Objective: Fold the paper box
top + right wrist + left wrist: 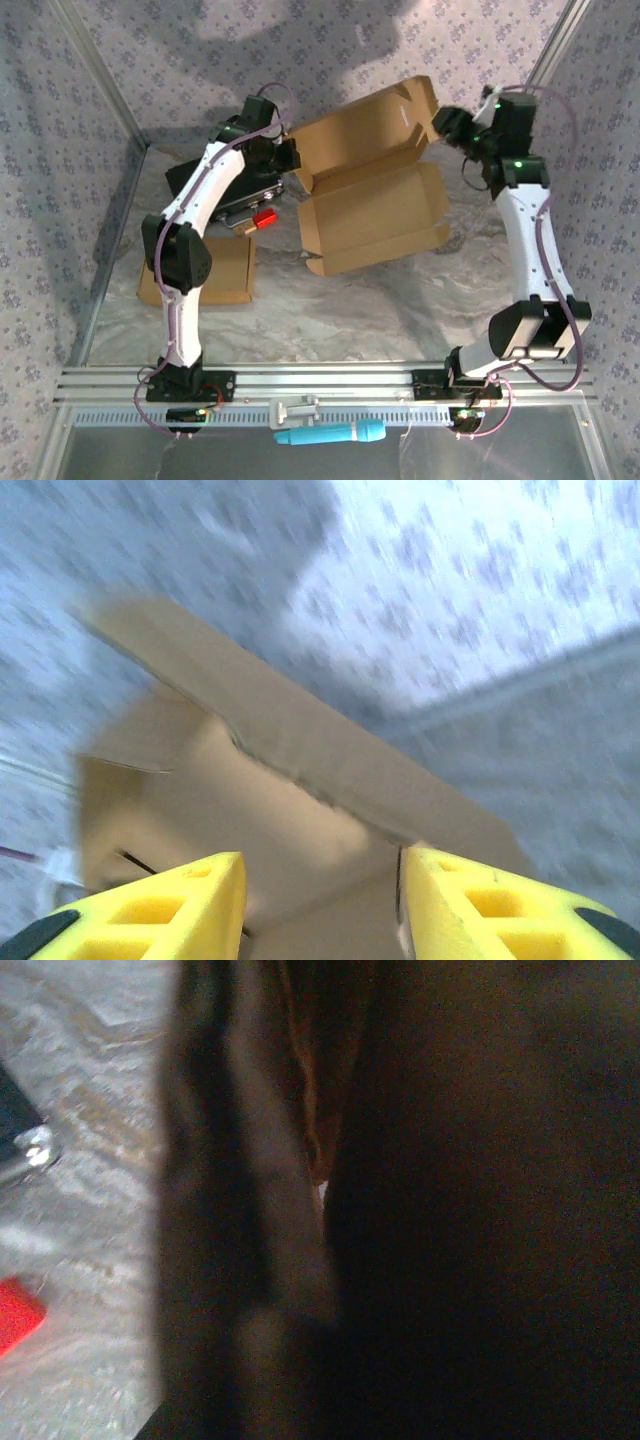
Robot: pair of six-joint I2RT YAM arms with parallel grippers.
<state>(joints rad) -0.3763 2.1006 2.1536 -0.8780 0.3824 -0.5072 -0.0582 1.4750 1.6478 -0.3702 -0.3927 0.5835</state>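
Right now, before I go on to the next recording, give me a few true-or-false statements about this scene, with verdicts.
1. The box is open. True.
2. The right jaws are shut. False: they stand apart.
3. A red item lies left of the box. True.
4. The flat cardboard lies right of the box. False: the cardboard lies to its left.
5. The left jaws are shut at the box's left edge. True.
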